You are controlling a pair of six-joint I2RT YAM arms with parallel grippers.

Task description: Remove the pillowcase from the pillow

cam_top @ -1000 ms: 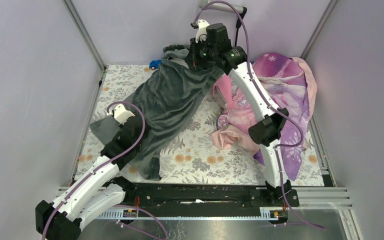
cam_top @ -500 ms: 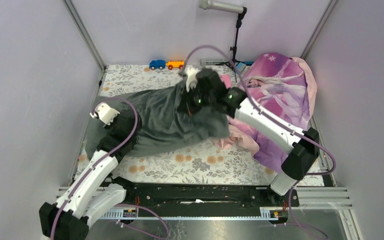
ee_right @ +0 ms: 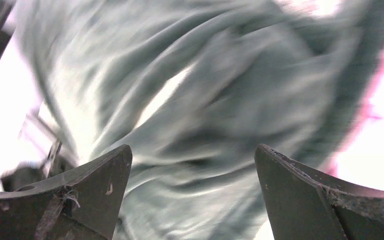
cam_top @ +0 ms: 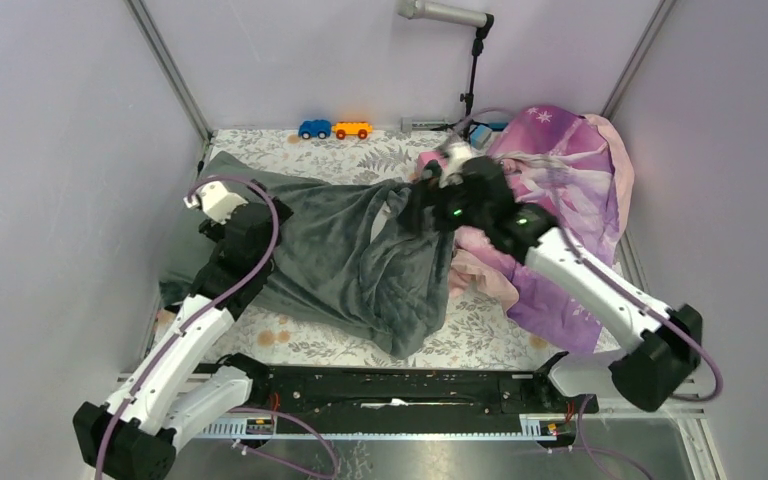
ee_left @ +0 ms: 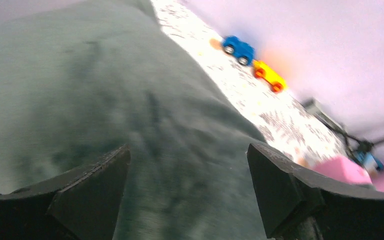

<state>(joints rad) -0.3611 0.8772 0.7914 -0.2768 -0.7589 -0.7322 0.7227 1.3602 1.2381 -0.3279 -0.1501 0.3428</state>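
Seemingly at the set-down step, the pillowcase [cam_top: 350,260] lay limp on the desk [cam_top: 400,325] against the princess-print fabric [cam_top: 570,170], left hand [ee_left: 187,150] and right hand [ee_right: 192,150] both wide above it, empty; the next move called for gripping the pillowcase again, no pillow in view.

Fleecy, matt plush pillowcase [cam_top: 350,260]

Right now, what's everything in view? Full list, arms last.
pillowcase: 1, dark grey-green, spread over the table's left and middle
blue car: 1, blue, far edge
orange car: 1, orange, just right of the blue one
princess-print cloth: 1, purple and pink, heaped at right
tablecloth: 1, floral, under everything
microphone stand: 1, black, at the back
left gripper: 1, black, open above the pillowcase
right gripper: 1, black, open above the pillowcase
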